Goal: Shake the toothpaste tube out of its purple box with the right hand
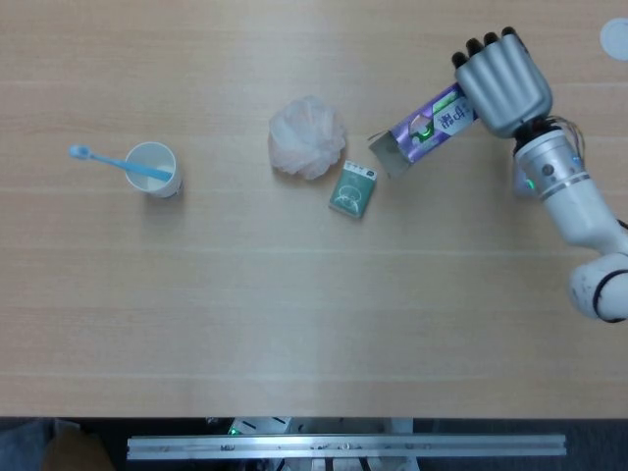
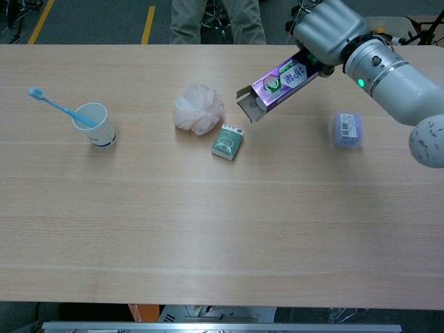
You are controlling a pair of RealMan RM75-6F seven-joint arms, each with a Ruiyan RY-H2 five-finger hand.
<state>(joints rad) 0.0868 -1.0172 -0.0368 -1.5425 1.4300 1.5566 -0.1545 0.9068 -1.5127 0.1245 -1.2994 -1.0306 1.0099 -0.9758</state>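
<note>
My right hand (image 1: pixel 500 80) (image 2: pixel 326 28) grips the upper end of the purple toothpaste box (image 1: pixel 427 126) (image 2: pixel 281 82) and holds it raised above the table. The box slopes down to the left, with its opened flap end (image 1: pixel 386 154) (image 2: pixel 246 104) lowest. No toothpaste tube shows outside the box. My left hand appears in neither view.
A pale pink bath pouf (image 1: pixel 308 137) and a small green box (image 1: pixel 354 188) lie just left of the open end. A white cup (image 1: pixel 153 169) holding a blue toothbrush (image 1: pixel 106 159) stands far left. A small purple packet (image 2: pixel 346 130) lies under my right forearm; a white disc (image 1: pixel 615 37) sits at the far right.
</note>
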